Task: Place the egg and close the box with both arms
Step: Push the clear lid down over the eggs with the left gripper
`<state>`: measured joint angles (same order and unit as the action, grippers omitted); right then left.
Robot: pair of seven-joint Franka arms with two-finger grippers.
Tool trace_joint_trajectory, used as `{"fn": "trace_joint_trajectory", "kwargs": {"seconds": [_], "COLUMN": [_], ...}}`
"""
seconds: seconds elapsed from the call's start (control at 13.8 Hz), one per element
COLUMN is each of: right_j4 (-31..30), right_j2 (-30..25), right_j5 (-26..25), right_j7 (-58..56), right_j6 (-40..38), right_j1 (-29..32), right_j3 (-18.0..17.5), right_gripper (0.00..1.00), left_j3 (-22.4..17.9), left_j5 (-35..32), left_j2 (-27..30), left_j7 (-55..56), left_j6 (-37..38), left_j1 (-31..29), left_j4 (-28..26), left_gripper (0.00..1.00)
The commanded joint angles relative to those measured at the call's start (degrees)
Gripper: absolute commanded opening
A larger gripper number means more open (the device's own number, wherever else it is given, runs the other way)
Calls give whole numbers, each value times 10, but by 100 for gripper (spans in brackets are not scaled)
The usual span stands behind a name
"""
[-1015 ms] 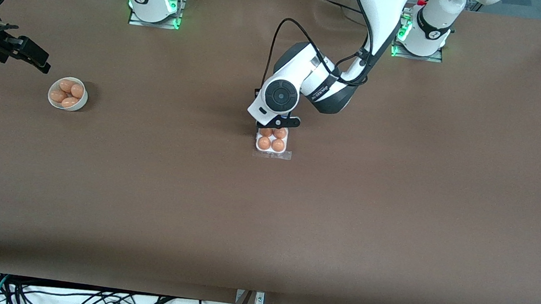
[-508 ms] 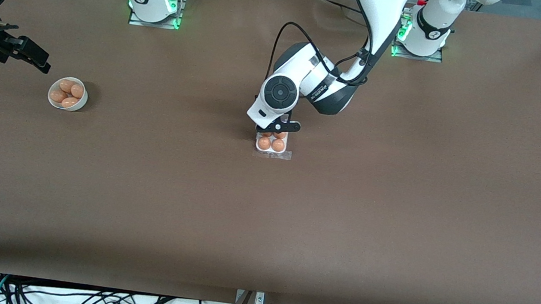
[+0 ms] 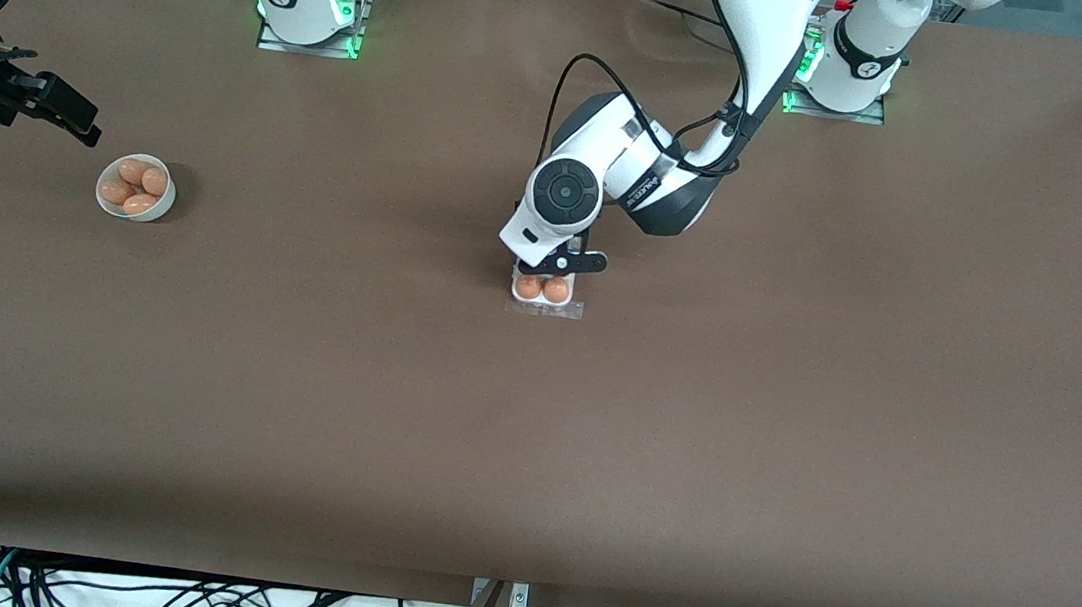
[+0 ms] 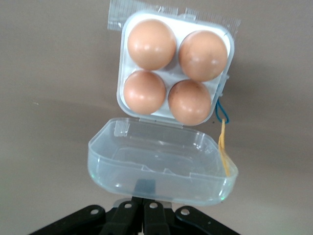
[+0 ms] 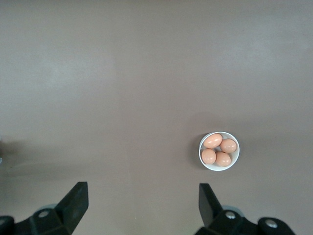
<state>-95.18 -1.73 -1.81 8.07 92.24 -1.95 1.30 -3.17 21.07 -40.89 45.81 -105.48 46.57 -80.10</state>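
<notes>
The box [image 4: 132, 98] is a white four-cell tray holding an orange-brown egg [image 4: 151, 43] in every cell. Its clear lid [image 4: 161, 169] hangs open from the hinge and tilts up on the side toward my left gripper [image 4: 145, 205]. That gripper is shut, and its tips press against the lid's outer rim. In the front view the left gripper [image 3: 560, 263] sits over the box [image 3: 544, 302] and hides the two eggs farther from the camera. My right gripper [image 5: 142, 196] is open and empty, waiting high over the right arm's end of the table [image 3: 82, 130].
A round white bowl [image 3: 136, 187] with several more eggs stands near the right arm's end of the table. It also shows in the right wrist view [image 5: 219, 151]. A blue and yellow string [image 4: 222, 127] lies beside the box. Brown tabletop [image 3: 790, 420] surrounds both.
My left gripper has moved toward the front camera over the box, now hiding the two farther eggs and pushing the lid up. The right arm has not moved.
</notes>
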Motion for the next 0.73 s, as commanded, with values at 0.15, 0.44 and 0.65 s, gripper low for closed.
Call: {"fn": "trace_joint_trajectory", "kwargs": {"seconds": [0.15,0.44,0.65], "right_j4": [11,11,11], "right_j2": [2,2,2], "right_j5": [9,9,10], "right_j7": [-8,-8,-8], "right_j6": [-4,-4,-4], "right_j1": [0,0,-1], "right_j3": [0,0,0], "right_gripper": [100,100,100], "left_j3": [-16,-32,-65], "left_j5": [-19,-31,-47], "left_j2": [-9,-9,-1], "left_j7": [8,4,2], "left_j6": [-22,-36,-19], "left_j1": [1,0,-1], "left_j4": [26,26,51], "left_gripper": [5,17,94]}}
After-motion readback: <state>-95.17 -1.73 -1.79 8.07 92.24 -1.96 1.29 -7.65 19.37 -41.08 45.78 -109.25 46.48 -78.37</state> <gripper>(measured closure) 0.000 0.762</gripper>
